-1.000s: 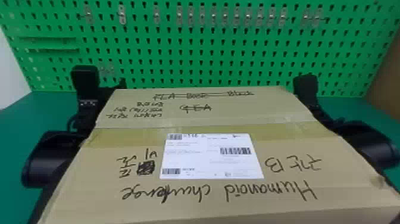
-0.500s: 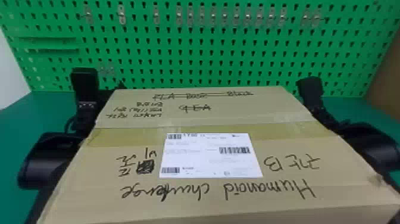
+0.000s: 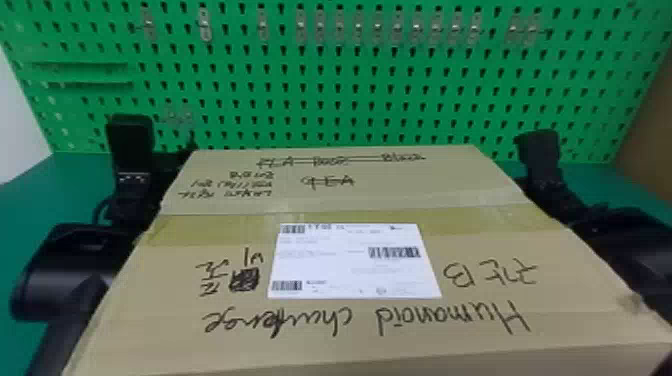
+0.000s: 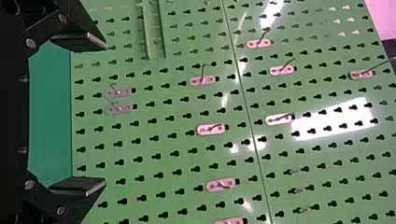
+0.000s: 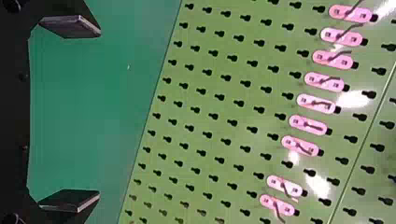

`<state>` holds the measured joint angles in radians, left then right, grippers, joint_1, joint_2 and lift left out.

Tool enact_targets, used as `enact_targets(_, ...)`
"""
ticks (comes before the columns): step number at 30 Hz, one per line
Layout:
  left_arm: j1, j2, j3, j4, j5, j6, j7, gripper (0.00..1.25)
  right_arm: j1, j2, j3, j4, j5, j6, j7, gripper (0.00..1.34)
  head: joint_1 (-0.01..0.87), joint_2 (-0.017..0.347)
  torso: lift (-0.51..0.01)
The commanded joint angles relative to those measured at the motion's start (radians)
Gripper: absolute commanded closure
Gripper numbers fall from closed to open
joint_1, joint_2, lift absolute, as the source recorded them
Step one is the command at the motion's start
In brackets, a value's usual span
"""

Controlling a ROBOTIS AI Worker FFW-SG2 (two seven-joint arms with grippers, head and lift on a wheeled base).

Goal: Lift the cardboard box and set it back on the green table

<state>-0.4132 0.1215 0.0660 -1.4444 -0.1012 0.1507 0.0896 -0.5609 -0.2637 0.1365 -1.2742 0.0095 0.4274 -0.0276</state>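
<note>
Box (image 3: 350,212) lies flat side up between the left hand (image 4: 100,114) and the right hand (image 5: 95,113), reaching back from them toward the robot, with the left arm (image 3: 65,280) and right arm (image 3: 620,245) along its sides. Each hand is wide open with nothing between its fingers, pointing ahead to the pegboard (image 3: 350,115). So any hold on the box must come from the arms squeezing its sides, not from a grip. Its underside is back on the green counter (image 3: 30,200). Getting the arms around it looks done, and the lift is over, with the box back down; what seems left is only to finish moving both hands apart.
</note>
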Motion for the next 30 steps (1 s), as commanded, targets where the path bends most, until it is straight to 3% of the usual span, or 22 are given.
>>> enact_targets(1,0.007,0.007,0.012,-0.013,-0.003,0.009,-0.002,0.25,0.004,-0.011,-0.015,-0.011,0.01,0.008,0.0,0.09,0.566,0.054,-0.183)
enact_targets(30,0.044,0.035,0.089,-0.057,-0.041,0.03,-0.045,0.25,0.059,-0.086,-0.11,-0.096,0.061,0.068,0.0,0.09,0.566,0.054,-0.183)
